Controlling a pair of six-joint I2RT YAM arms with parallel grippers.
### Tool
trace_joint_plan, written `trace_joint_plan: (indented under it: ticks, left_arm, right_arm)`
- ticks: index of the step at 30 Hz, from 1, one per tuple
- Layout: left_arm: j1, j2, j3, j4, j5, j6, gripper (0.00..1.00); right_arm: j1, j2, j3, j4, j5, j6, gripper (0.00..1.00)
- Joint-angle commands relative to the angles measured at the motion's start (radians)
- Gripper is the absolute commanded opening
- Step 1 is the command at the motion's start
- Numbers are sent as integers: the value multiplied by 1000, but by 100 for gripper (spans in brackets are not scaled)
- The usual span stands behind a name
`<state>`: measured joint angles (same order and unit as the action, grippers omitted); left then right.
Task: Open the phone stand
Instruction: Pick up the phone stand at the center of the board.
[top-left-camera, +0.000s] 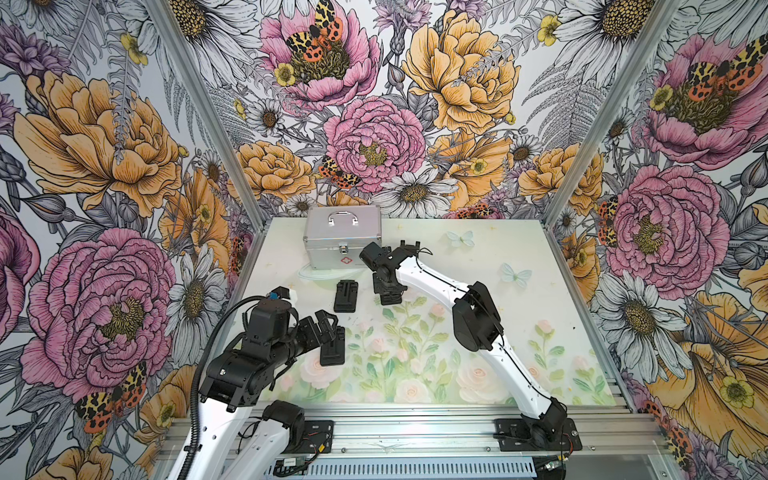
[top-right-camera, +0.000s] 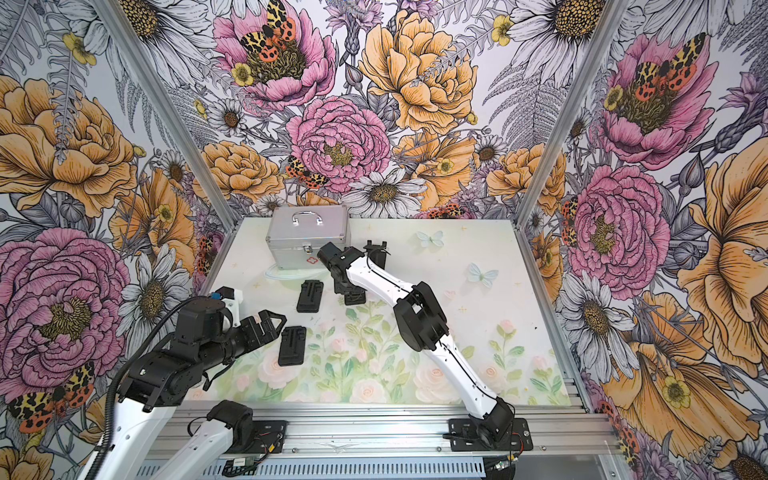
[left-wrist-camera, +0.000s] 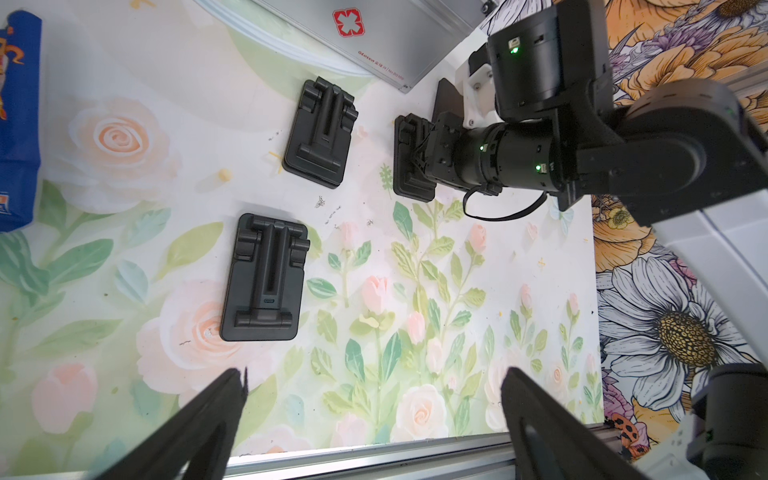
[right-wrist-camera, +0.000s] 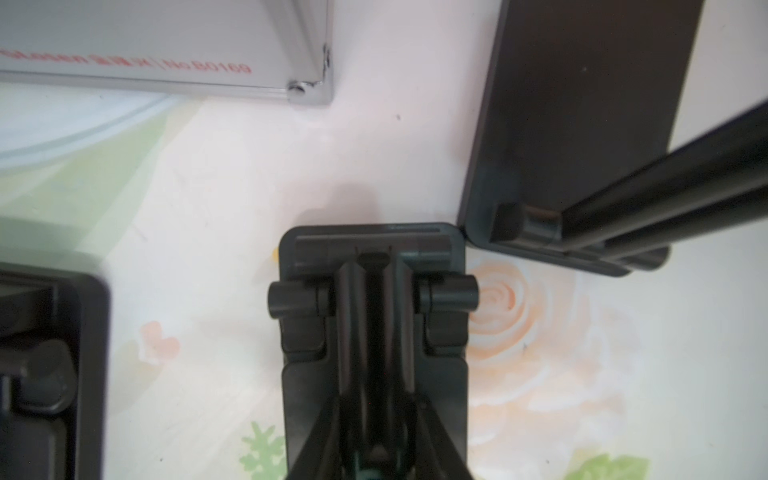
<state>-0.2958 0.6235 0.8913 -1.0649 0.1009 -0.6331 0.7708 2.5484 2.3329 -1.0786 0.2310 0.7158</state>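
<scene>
Right wrist view: the right hand (right-wrist-camera: 374, 411) is narrowed around the central bar of the phone stand (right-wrist-camera: 316, 249). Its fingers (right-wrist-camera: 316, 444) are dark, blurred and cut off by the frame edge, so contact cannot be told.
Phone stand: lies on the surface (top-left-camera: 478, 253) in front of the metal case (top-left-camera: 343, 237), mostly hidden under the right hand in both top views.
Left hand (left-wrist-camera: 374, 374): spread wide, holding nothing, above the surface near the front folded stand (left-wrist-camera: 264, 278).
Middle folded stand (left-wrist-camera: 320, 133): flat, beside the phone stand.
Open stand (right-wrist-camera: 582, 124): just beside the phone stand, its top cut off.
Blue packet (left-wrist-camera: 16, 124): cropped at the frame edge.
</scene>
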Motion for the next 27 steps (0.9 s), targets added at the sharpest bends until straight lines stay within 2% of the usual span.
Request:
trace_joint_plan:
  ticks: [1, 13, 27]
  left_arm:
    - [13, 1, 8, 29, 22, -3, 99]
    - [12, 1, 39, 29, 22, -15, 99]
    - [8, 57, 41, 128, 91, -33, 99]
  right_arm:
    - [-9, 20, -43, -24, -18, 21, 1]
    - [-2, -142, -138, -24, -54, 31, 0]
    - [7, -504, -512, 7, -240, 99, 0]
